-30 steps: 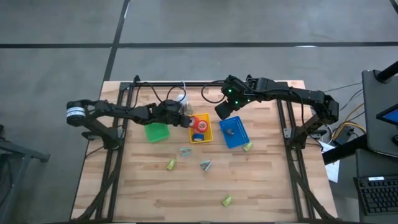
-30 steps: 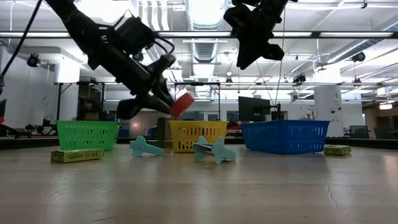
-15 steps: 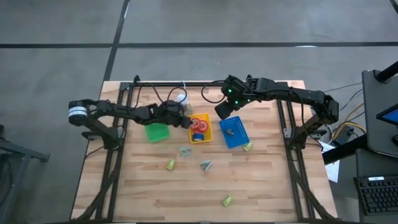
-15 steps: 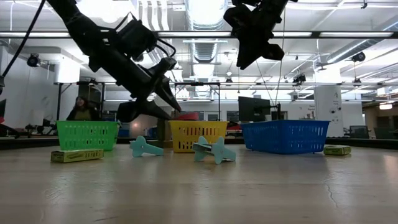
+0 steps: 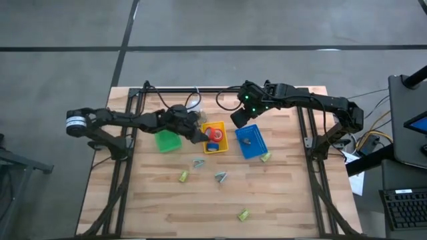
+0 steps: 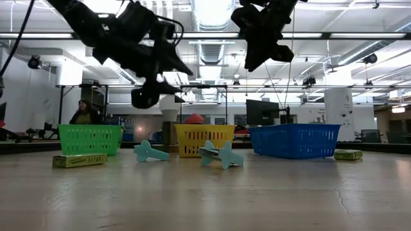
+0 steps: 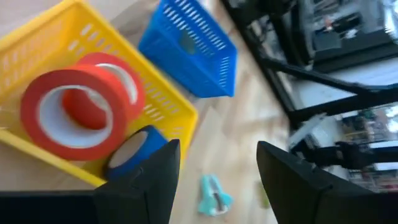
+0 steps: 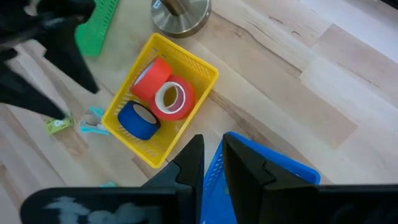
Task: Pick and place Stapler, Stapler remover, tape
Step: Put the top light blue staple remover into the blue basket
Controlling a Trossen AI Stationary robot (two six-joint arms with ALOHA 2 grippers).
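The yellow tray (image 5: 223, 142) holds two red tape rolls (image 7: 34, 118) (image 7: 127, 78) and a blue roll (image 7: 138, 152), leaning on one another; they also show in the right wrist view (image 8: 185, 107). My left gripper (image 7: 217, 155) is open and empty, above the tray's left edge (image 5: 198, 135). My right gripper (image 8: 213, 146) is shut and empty, high over the blue tray's far left corner (image 5: 237, 121). Two teal staple removers (image 5: 199, 162) (image 5: 220, 176) lie on the table near the trays.
A green tray (image 5: 169, 141) stands left of the yellow one and a blue tray (image 5: 257, 148), holding a grey piece, stands right of it. Small yellow-green pieces (image 5: 183, 176) (image 5: 243, 215) (image 5: 265, 157) lie on the table. A round metal-footed object (image 8: 180, 12) stands behind the yellow tray.
My left gripper, which held a red tape roll over the yellow tray, has opened and let it go. The roll has dropped into the tray beside the other rolls. The gripper has then risen and shifted a little toward the table's near edge.
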